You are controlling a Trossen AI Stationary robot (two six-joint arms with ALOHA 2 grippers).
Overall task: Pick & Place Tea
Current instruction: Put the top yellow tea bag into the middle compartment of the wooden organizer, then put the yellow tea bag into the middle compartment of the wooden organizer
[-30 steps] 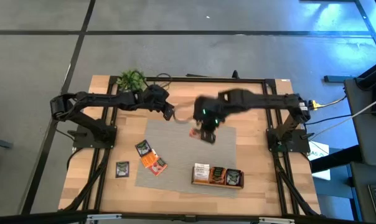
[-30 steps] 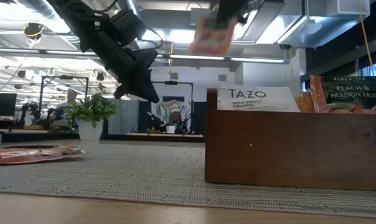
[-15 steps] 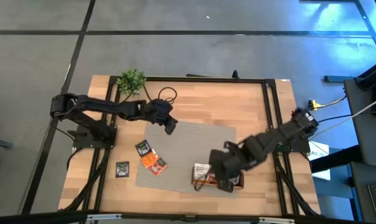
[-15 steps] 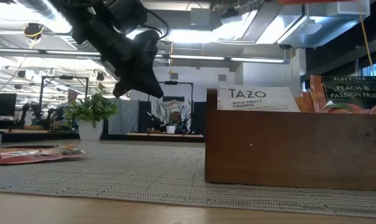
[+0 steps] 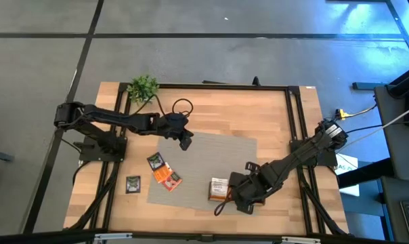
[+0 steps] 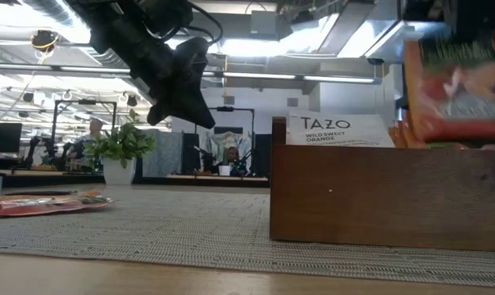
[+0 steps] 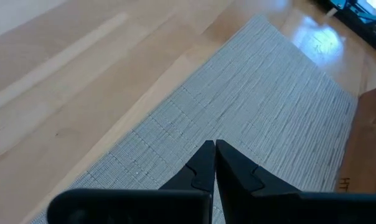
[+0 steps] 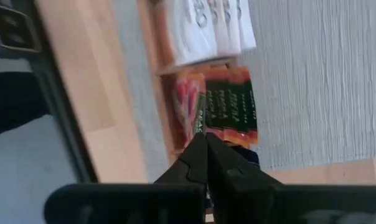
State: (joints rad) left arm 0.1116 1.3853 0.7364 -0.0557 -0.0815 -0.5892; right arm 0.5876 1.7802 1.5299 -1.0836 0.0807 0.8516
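My right gripper (image 5: 240,198) is over the wooden tray (image 6: 379,192) near the table's near edge, shut on an orange tea sachet with a dark label (image 6: 456,86). The tray (image 5: 214,196) holds upright white sachets (image 5: 219,184) and orange ones (image 8: 231,102). Four loose sachets lie flat to the left: three at the grey mat's left edge, one on the wood (image 5: 133,184). My left gripper (image 5: 186,144) hangs shut above the mat's far left corner, holding nothing. My right gripper pinches the sachet between its two fingers, which point steeply down from above. The wrist view shows the sachet edge-on, running out from the fingertips (image 8: 200,124). It hangs upright below the fingers (image 6: 456,49) over the tray; whether it touches the sachets inside I cannot tell.
The grey mat (image 5: 211,152) covers the table's middle, with bare mat between the loose sachets and the tray. A small potted plant (image 5: 142,88) and a cable loop (image 5: 182,106) sit at the far left. Black frame rails run along the table's edges.
My right gripper has swung from above the mat's far middle toward the near edge and down, carrying the sachet to the tray, and its wrist has turned. My left gripper, still shut, has moved a little toward the near edge, over the mat's far left corner.
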